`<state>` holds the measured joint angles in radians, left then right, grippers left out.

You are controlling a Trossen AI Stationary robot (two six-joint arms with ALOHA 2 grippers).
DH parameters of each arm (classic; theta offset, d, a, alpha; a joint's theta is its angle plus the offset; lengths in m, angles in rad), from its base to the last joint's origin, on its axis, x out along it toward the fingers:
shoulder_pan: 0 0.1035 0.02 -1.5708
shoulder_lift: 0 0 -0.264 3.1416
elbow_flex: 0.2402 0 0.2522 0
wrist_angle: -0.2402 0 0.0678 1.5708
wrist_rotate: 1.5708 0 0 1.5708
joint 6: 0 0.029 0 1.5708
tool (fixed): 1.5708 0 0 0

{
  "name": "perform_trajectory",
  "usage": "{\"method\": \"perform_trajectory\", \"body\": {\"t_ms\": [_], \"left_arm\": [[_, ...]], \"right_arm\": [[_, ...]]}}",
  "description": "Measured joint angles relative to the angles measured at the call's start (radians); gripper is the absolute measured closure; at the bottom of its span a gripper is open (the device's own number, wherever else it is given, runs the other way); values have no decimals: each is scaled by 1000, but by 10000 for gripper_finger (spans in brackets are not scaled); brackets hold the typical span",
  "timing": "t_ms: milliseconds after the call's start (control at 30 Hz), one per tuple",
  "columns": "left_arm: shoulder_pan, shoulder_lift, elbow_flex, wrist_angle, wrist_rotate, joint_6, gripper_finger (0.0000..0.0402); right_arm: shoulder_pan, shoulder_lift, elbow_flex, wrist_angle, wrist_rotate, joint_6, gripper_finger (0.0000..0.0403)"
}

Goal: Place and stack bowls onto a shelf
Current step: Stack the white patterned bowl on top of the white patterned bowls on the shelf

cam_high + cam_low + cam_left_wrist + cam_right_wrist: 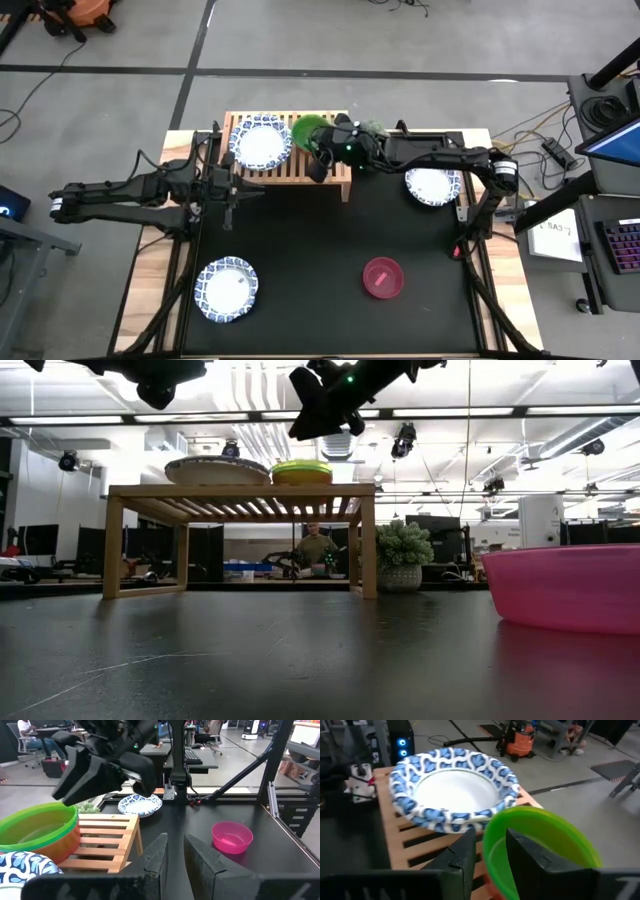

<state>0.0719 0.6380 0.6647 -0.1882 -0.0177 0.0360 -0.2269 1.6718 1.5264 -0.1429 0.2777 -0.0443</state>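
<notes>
Low light-wood slatted shelf (pixel 290 165) sits at the far edge of the black worktop (pixel 330 250), left of centre. On it: a wide white bowl w/ blue patterned rim (pixel 261 143) at its left end, and just right of that a small green plastic bowl (pixel 308 130) nested on an orange-red one (pixel 62 847), both resting on the slats.

Right hand (pixel 318 160) hovers over the shelf's right part, above the near rim of the green bowl; fingers (pixel 462 857) a narrow gap apart, either side of the rim in the wrist view, whether they grip it can't be told.

Left hand (pixel 230 205) hangs over the worktop just near-left of the shelf, fingers (pixel 157 857) nearly closed, nothing between them.

Other bowls on the worktop: a 2nd blue-rimmed white bowl (pixel 433 185) far right, partly under the right arm; a 3rd (pixel 226 290) near left; a small magenta plastic bowl (pixel 382 277) near right of centre. Small green potted plant (pixel 401 556) stands just right of the shelf.
</notes>
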Motion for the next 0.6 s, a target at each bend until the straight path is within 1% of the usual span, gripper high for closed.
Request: {"method": "perform_trajectory", "body": {"t_ms": [233, 433, 600], "left_arm": [[0, 2, 0, -24, 0, -11, 359], [0, 8, 0, -31, 0, -28, 359], [0, 21, 0, -31, 0, -45, 359]], "right_arm": [[86, -4, -48, 39, 0, -55, 339], [169, -54, -173, 155, 1, -100, 354], [212, -143, -314, 236, 2, -110, 354]]}}
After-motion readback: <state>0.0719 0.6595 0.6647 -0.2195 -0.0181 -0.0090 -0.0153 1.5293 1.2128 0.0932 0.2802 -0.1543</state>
